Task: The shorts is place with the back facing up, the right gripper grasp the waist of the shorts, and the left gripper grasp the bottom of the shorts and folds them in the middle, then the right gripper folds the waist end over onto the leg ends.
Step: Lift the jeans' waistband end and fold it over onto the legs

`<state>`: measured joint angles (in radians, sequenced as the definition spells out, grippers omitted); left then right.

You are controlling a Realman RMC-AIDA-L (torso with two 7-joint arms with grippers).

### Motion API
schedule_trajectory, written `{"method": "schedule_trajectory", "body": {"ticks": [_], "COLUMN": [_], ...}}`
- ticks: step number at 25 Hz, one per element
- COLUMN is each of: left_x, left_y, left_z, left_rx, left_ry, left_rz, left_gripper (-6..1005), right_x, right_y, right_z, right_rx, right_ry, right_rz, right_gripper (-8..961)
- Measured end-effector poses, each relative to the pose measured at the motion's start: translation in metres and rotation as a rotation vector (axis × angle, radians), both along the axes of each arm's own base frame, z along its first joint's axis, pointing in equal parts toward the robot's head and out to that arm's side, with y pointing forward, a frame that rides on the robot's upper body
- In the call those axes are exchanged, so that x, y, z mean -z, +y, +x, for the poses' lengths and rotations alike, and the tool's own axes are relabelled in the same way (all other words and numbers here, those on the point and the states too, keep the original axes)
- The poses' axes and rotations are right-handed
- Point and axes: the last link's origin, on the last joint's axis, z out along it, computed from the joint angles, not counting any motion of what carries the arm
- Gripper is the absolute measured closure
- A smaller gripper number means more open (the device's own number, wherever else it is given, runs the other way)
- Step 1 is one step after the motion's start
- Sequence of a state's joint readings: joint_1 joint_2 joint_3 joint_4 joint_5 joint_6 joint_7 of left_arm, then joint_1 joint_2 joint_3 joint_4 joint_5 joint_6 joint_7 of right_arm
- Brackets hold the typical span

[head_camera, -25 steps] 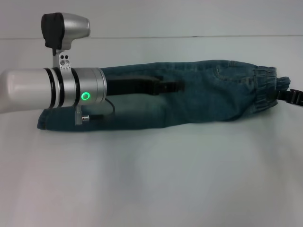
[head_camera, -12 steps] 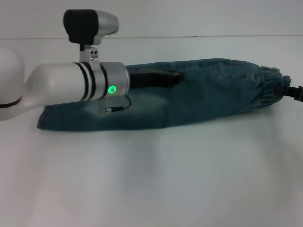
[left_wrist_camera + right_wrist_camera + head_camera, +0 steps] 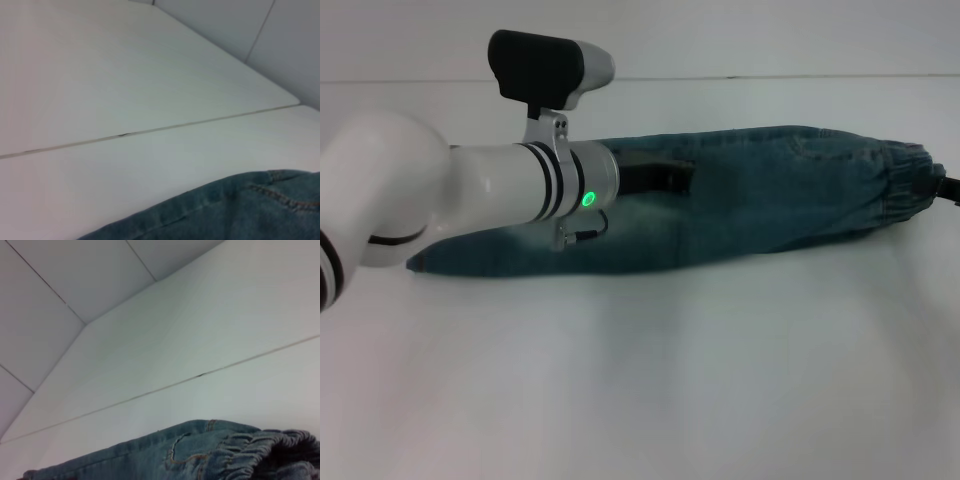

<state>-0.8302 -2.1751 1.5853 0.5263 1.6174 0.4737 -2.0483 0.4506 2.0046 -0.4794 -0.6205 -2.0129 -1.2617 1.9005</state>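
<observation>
Shorts (image 3: 760,195) lie folded lengthwise on the white table (image 3: 640,380), a long blue denim strip running across your head view, elastic waist bunched at the right end, leg hems at the left.

Left gripper (image 3: 660,175): dark fingers rest on the upper edge of the denim near its middle, just ahead of the arm's silver wrist ring with the green light. You cannot tell from here whether its jaws are clamped or released; the wrist hides them. Its own wrist view shows only a stitched denim edge (image 3: 240,210) low in the frame and bare tabletop beyond.

Right gripper (image 3: 945,187): only a dark sliver shows at the waist end, at the frame's right edge. Its jaws are closed on the waistband. Its wrist view shows the gathered waistband (image 3: 260,450) and a back pocket seam close below.

Surface: smooth white top with a thin seam line (image 3: 150,131) running across it behind the shorts. Beyond the far edge, pale wall panels (image 3: 75,275) with narrow joints.
</observation>
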Motion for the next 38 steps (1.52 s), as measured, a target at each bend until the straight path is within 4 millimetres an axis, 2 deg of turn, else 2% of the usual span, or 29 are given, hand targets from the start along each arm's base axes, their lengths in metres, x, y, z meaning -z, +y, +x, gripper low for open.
{"method": "schedule_trajectory", "body": {"ticks": [11, 18, 28, 38], "left_x": [0.013, 0.023, 0.03, 0.043], "left_y": [-0.003, -0.007, -0.014, -0.026], "left_z": [-0.002, 0.0, -0.004, 0.009], "left_rx": [-0.007, 0.008, 0.011, 0.039], "left_ry": [0.091, 0.136, 0.16, 0.152], "left_rz": [0.061, 0.037, -0.002, -0.065], "left_gripper": [967, 967, 969, 967], "right_x": [-0.018, -0.035, -0.037, -0.043], "right_y": [0.006, 0.024, 0.05, 0.062], "right_z": [-0.011, -0.043, -0.092, -0.131], "right_rx": [-0.044, -0.132, -0.245, -0.333], "right_ry": [-0.005, -0.01, -0.052, -0.109], "right_rz": [0.036, 0.037, -0.012, -0.027], "right_gripper": [892, 888, 883, 877]}}
